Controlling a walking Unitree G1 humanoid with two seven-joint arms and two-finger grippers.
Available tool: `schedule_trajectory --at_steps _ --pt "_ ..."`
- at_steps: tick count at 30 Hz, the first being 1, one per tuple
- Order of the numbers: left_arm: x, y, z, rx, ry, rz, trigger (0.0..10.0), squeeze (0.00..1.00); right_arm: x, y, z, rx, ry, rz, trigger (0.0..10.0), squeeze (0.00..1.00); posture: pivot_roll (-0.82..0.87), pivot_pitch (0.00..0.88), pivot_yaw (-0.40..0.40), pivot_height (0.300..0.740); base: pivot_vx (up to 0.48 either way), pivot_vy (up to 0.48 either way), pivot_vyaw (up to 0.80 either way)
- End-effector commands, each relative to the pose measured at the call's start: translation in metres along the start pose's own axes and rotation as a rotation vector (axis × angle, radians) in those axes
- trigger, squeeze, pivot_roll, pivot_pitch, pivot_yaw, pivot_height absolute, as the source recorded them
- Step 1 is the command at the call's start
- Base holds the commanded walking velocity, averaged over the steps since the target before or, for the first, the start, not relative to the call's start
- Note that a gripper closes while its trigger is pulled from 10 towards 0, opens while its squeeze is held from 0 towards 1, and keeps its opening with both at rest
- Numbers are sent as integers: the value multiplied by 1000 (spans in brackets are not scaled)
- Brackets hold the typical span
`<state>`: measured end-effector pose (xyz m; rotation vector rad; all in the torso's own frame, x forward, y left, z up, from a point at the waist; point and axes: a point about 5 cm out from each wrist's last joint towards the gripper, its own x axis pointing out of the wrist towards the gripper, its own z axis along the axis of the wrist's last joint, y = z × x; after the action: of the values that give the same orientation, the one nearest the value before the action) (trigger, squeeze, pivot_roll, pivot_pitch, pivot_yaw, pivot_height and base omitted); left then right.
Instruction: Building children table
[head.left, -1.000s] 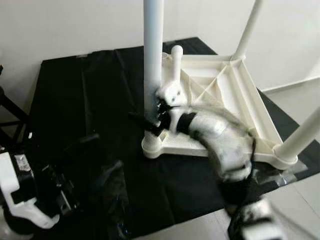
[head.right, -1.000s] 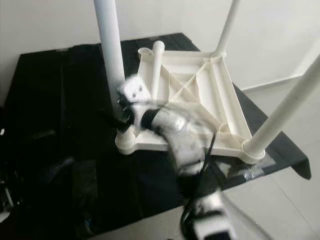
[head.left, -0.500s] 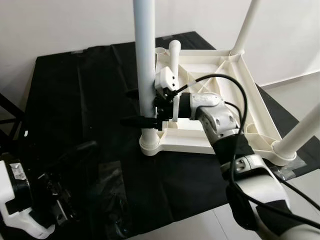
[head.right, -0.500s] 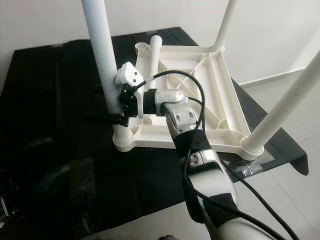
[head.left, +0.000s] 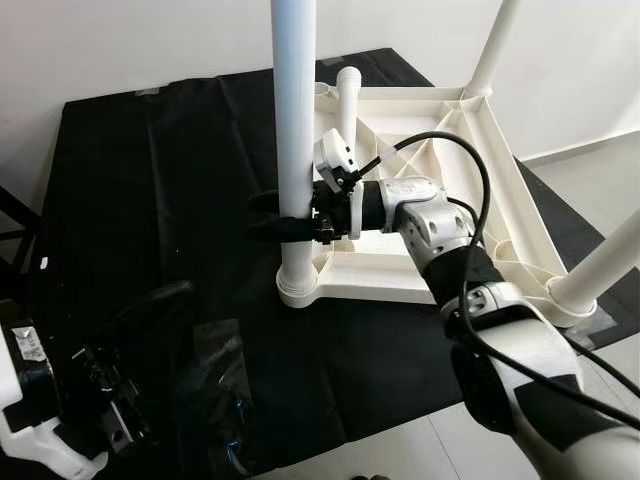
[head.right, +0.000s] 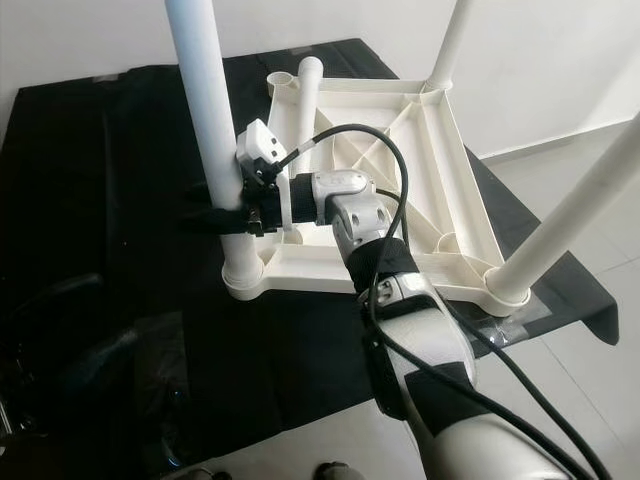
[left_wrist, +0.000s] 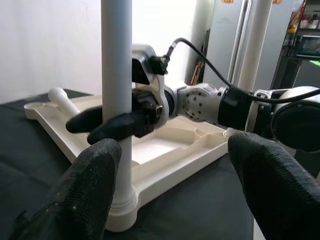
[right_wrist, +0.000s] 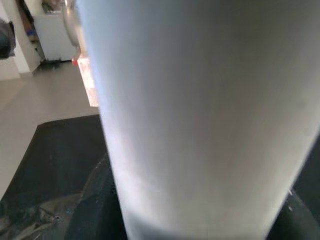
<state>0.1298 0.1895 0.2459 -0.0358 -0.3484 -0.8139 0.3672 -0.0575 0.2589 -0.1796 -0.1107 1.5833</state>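
Table top (head.left: 440, 150) lies upside down on the black-covered surface (head.left: 150, 200). Right gripper (head.left: 268, 216) clamps its fingers around the near upright leg (head.left: 295, 130) low down. Left gripper (left_wrist: 170, 195) hangs wide open, facing the leg.

Right gripper (head.left: 285, 215) fingers clamped, arm outstretched; left gripper (left_wrist: 170, 190) fingers spread wide.

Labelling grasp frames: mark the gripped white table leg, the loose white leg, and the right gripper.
upright white plastic table leg (head.left: 294, 120): left eye view, mid shaft.
loose white plastic leg (head.left: 347, 100): left eye view, upper shaft.
right gripper (head.left: 262, 216): left eye view, between the fingers' tips.
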Motion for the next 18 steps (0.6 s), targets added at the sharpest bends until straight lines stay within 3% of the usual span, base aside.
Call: schedule_trajectory --at_steps 1,2,4,7,8,9,10,11,13,14,15,18 --pt "0 0 -2 -3 22 -11 10000 0 -13 -4 4 -27 -37 -58 0 0 92 191 -21 740 0 0 0" --pt "0 0 -2 -3 22 -11 10000 0 -13 -4 4 -27 -37 -58 0 0 92 191 -21 740 0 0 0" --pt "2 2 -3 1 17 -19 10000 0 -23 -9 -2 -56 -8 -204 0 0 73 175 -31 740 0 0 0" --pt "3 2 -3 3 15 -22 10000 0 -26 -10 -5 -64 7 -282 0 0 73 175 -31 740 0 0 0" --pt "3 2 -3 5 11 -21 10000 0 -28 -12 -14 -46 12 -456 0 0 67 166 -45 740 0 0 0" --pt "3 4 -4 7 10 -20 10000 0 -30 -9 -29 -70 27 -867 0 0 42 162 -47 740 0 0 0" --pt "3 4 -5 8 10 -21 10000 0 -18 22 -51 -62 77 -992 0 0 35 160 -39 740 0 0 0" --pt "3 4 -5 8 10 -21 10000 0 -18 22 -51 -62 77 -992 0 0 35 160 -39 740 0 0 0" --pt "6 5 -6 9 3 -22 10000 0 -3 68 -64 -38 96 -1077 0 0 53 164 -33 740 0 0 0" --pt "6 5 -6 9 3 -22 10000 0 -3 68 -64 -38 96 -1077 0 0 53 164 -33 740 0 0 0" --pt "8 5 -7 2 -4 -33 10000 0 7 79 -66 -23 94 -1037 0 0 27 144 -18 740 0 0 0" --pt "9 5 -8 -1 -4 -44 10000 0 11 80 -65 -23 89 -1032 0 0 31 135 -17 740 0 0 0"
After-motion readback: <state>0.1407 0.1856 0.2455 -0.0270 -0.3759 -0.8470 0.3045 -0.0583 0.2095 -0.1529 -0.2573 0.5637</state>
